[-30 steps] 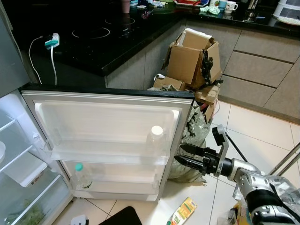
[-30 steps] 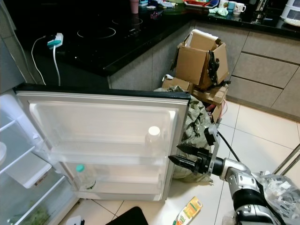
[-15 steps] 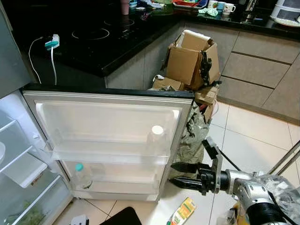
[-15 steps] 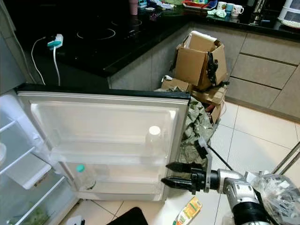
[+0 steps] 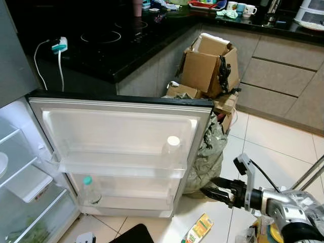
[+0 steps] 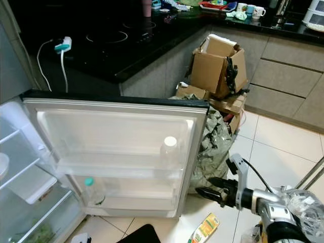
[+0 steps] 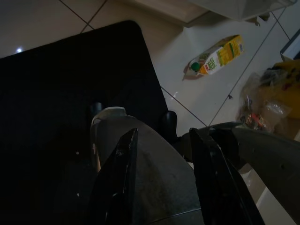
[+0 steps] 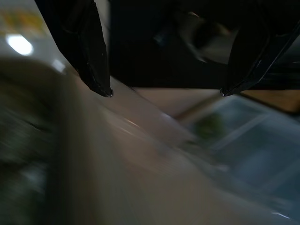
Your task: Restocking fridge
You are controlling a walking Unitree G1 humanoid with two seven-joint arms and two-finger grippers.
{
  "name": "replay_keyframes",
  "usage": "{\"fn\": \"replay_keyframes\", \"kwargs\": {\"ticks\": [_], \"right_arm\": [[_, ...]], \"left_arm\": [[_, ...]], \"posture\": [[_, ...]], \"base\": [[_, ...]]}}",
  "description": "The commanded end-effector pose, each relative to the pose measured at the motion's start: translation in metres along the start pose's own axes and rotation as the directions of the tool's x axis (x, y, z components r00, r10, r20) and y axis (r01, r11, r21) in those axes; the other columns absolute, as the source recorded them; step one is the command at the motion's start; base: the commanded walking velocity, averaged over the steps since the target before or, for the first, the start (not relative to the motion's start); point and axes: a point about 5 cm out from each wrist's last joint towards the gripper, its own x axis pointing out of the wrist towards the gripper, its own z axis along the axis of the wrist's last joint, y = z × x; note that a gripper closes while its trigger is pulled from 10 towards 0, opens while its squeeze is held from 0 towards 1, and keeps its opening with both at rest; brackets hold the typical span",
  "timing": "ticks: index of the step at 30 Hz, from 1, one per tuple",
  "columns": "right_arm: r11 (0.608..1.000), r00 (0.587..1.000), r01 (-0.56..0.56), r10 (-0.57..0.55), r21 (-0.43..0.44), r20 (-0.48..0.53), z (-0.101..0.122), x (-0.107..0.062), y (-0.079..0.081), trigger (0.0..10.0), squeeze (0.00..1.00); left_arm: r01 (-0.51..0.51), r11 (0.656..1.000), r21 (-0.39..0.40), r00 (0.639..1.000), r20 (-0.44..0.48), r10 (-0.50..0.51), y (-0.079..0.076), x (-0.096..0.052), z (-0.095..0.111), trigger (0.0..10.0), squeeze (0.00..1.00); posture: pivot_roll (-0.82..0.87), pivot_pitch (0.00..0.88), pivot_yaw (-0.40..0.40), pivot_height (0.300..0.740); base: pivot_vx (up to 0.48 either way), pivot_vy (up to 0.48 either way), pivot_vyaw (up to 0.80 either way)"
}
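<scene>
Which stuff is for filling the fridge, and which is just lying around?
For the job:
open white fridge door
clear white-capped bottle
clear teal-capped bottle
yellow-green juice carton
open right end effector

Lying about:
brown cardboard boxes
crumpled green bag

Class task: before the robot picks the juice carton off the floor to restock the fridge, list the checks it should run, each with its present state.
1. Fridge door open: ok.
2. Right gripper open, holding nothing: ok.
3. Juice carton within reach: cannot tell; it lies flat on the tiles below the gripper.
4. Free room on the door shelves: ok; the white-capped bottle stands on the upper, the teal-capped bottle on the lower.
5. Left gripper free: cannot tell.
</scene>
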Motion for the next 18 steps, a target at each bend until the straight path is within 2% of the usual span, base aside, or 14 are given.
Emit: {"fn": "replay_keyframes", "kwargs": {"ticks": [1, 3, 4, 8, 9, 16, 18], "right_arm": [[0.995, 0.995, 0.098, -0.098, -0.008, -0.007, -0.003, -0.005, -0.008, 10.0, 0.00], [0.991, 0.991, 0.135, -0.135, -0.012, -0.002, -0.002, -0.006, -0.011, 10.0, 0.00], [0.978, 0.978, 0.209, -0.208, -0.018, 0.032, 0.003, -0.006, -0.016, 10.0, 0.00], [0.969, 0.968, 0.245, -0.243, -0.017, 0.067, 0.007, -0.005, -0.019, 10.0, 0.00], [0.966, 0.964, 0.259, -0.257, -0.015, 0.068, 0.007, -0.005, -0.020, 10.0, 0.00], [0.958, 0.955, 0.286, -0.284, -0.017, 0.087, 0.004, 0.000, -0.020, 10.0, 0.00], [0.956, 0.953, 0.294, -0.292, -0.014, 0.083, 0.003, 0.001, -0.020, 10.0, 0.00]], "left_arm": [[0.006, 1.000, 0.001, 0.998, -0.056, -0.006, 0.001, -0.004, -0.014, 10.0, 0.00], [0.014, 1.000, 0.000, 0.998, -0.056, -0.014, 0.000, -0.003, -0.014, 10.0, 0.00], [0.015, 1.000, 0.005, 0.998, -0.061, -0.014, 0.000, -0.003, -0.014, 10.0, 0.00], [-0.001, 1.000, 0.009, 0.998, -0.065, 0.001, 0.001, -0.003, -0.014, 10.0, 0.00], [-0.010, 1.000, -0.002, 0.998, -0.062, 0.010, 0.001, -0.003, -0.014, 10.0, 0.00], [-0.031, 0.999, -0.007, 0.998, -0.059, 0.030, 0.003, -0.003, -0.013, 10.0, 0.00], [-0.031, 0.999, -0.007, 0.998, -0.060, 0.030, 0.003, -0.004, -0.014, 10.0, 0.00]], "posture": [[-0.06, 0.043, -0.037, 0.740], [-0.06, 0.043, -0.037, 0.740], [-0.06, 0.041, -0.034, 0.740], [-0.06, 0.042, -0.034, 0.740], [-0.06, 0.042, -0.034, 0.740], [-0.06, 0.044, -0.030, 0.740], [-0.06, 0.045, -0.028, 0.740]], "base": [[0.000, -0.412, 0.00], [0.000, -0.458, 0.00], [0.000, -0.454, 0.00], [0.000, -0.454, 0.00], [0.000, -0.345, 0.74], [0.000, 0.000, 0.74], [0.000, 0.000, 0.00]]}}
